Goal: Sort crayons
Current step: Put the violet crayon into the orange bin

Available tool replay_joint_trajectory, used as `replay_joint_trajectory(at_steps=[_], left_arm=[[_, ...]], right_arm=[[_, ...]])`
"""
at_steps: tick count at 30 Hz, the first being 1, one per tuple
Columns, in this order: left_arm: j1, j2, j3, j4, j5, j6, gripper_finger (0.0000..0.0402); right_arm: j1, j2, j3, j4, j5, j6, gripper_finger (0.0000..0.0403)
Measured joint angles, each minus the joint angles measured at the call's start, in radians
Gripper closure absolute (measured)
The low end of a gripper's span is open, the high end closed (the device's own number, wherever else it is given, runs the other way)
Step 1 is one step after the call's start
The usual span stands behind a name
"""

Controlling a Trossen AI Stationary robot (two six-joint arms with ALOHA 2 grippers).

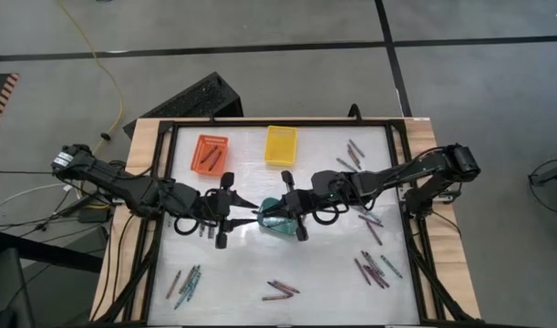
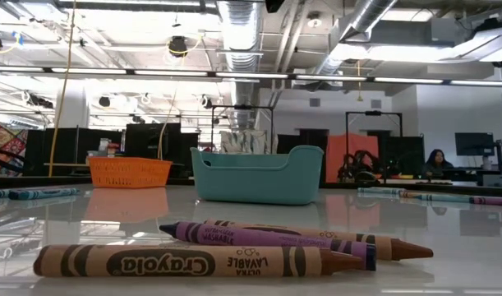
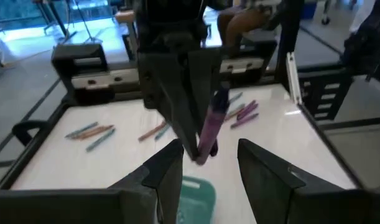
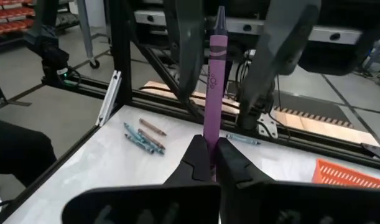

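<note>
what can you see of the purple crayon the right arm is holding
The purple crayon is a slim stick in a purple paper wrapper with dark print and a bare pointed tip. The right gripper has its jaws shut on the lower end, so it stands upright out of them. It sits between the left gripper's open jaws, above the teal basket.

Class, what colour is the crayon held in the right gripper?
Purple: the crayon in the right gripper, clearest in the right wrist view.
</note>
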Motion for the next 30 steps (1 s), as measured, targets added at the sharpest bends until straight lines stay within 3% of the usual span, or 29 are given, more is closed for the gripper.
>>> replay_joint_trajectory(at_steps=[30], left_arm=[[0.000,0.001,0.000,0.065,0.021,0.075,0.0396]], right_arm=[[0.000,0.000,0.000,0.014,0.000,-0.006,0.0403]])
